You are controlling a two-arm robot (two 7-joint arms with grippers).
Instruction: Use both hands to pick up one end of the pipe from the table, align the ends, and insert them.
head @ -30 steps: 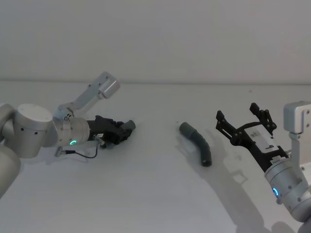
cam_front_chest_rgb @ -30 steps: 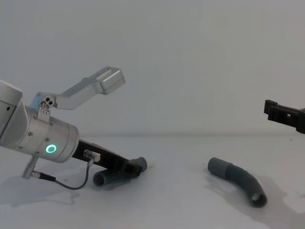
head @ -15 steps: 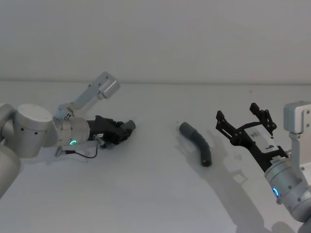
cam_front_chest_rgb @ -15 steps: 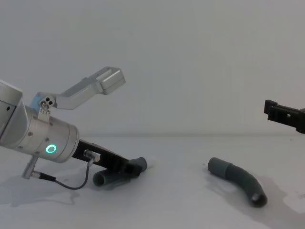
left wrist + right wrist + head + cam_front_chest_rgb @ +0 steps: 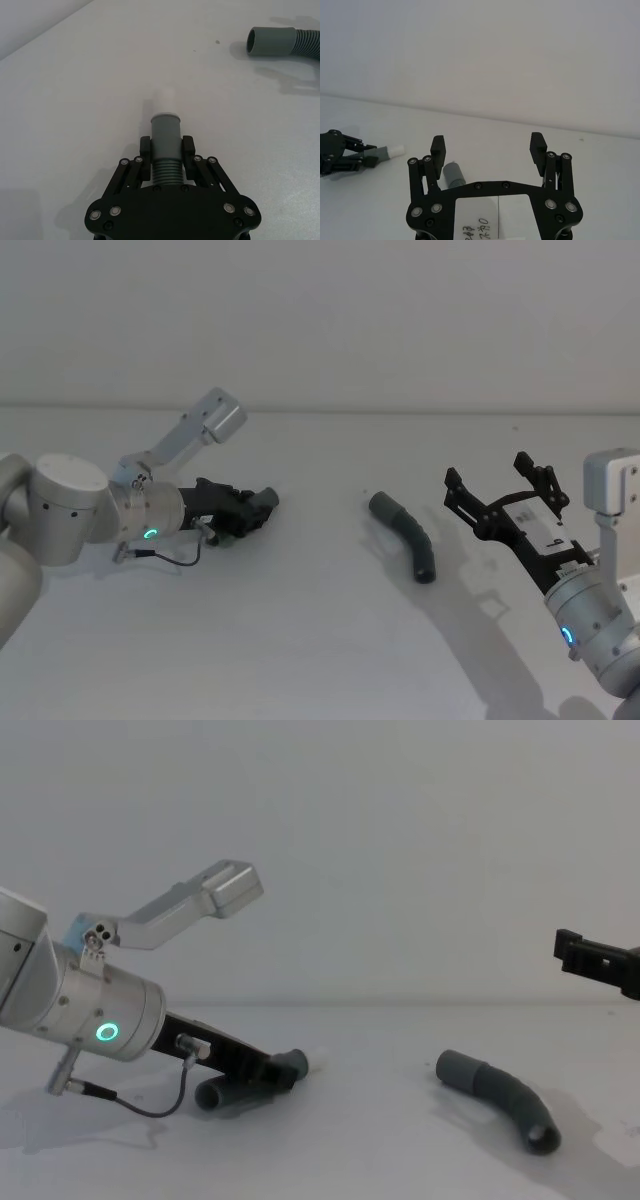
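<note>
Head view: two pipe pieces and two tools are counted. The held piece (image 5: 264, 502) is pinched by the left tool (image 5: 250, 510) down at the desk (image 5: 300, 640), well left of the free piece (image 5: 405, 536). The right tool (image 5: 488, 473) is held spread just right of it.

Left wrist view: the tipped cuff (image 5: 165, 131) is left clear of the fingers (image 5: 145, 162).

Right wrist view: the open cuff (image 5: 452, 175) is seen beyond the spread jaws, untouched.

Pickup is judged half done; next, the free piece must be gripped.

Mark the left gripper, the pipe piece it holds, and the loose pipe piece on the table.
left gripper (image 5: 166, 150), left wrist view, midway between its fingertips.
held pipe piece (image 5: 165, 131), left wrist view, on its wide smooth section.
loose pipe piece (image 5: 410, 528), head view, on the middle of its bend.
</note>
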